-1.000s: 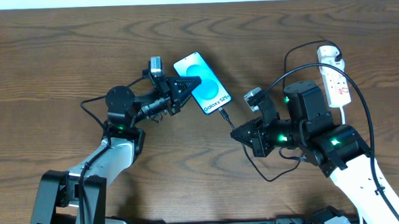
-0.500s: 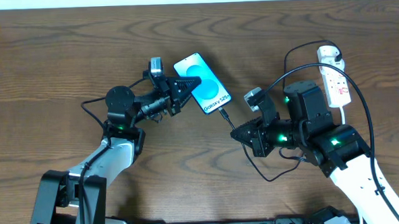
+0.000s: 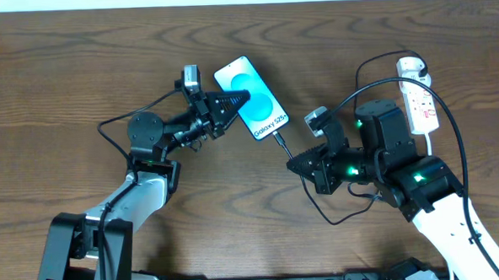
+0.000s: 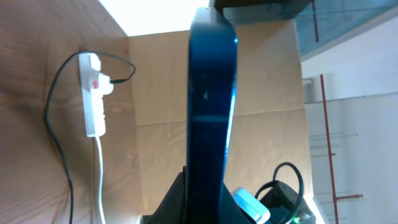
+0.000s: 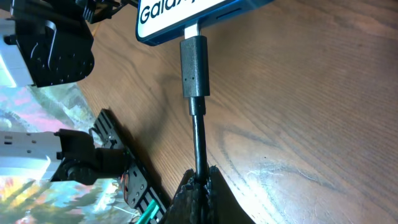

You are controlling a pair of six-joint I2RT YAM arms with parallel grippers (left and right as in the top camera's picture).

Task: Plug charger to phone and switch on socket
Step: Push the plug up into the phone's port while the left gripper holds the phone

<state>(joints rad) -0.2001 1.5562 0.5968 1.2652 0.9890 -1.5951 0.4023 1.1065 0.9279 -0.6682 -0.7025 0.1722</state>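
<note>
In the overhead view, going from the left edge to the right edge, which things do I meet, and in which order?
left arm → phone → right gripper → socket

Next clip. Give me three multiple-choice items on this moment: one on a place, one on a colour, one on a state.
1. Where is the socket? A at the far left; B in the middle; C at the right, beside the right arm.
2. What colour is the phone's screen? A blue-cyan; B red; C yellow.
3. What is the right claw doing? A hanging open; B shut on the charger's cable; C shut on the socket.
Key: C, overhead the white strip lies beside the right arm. A, the screen glows blue-cyan. B, its wrist view shows it pinching the cable.
</note>
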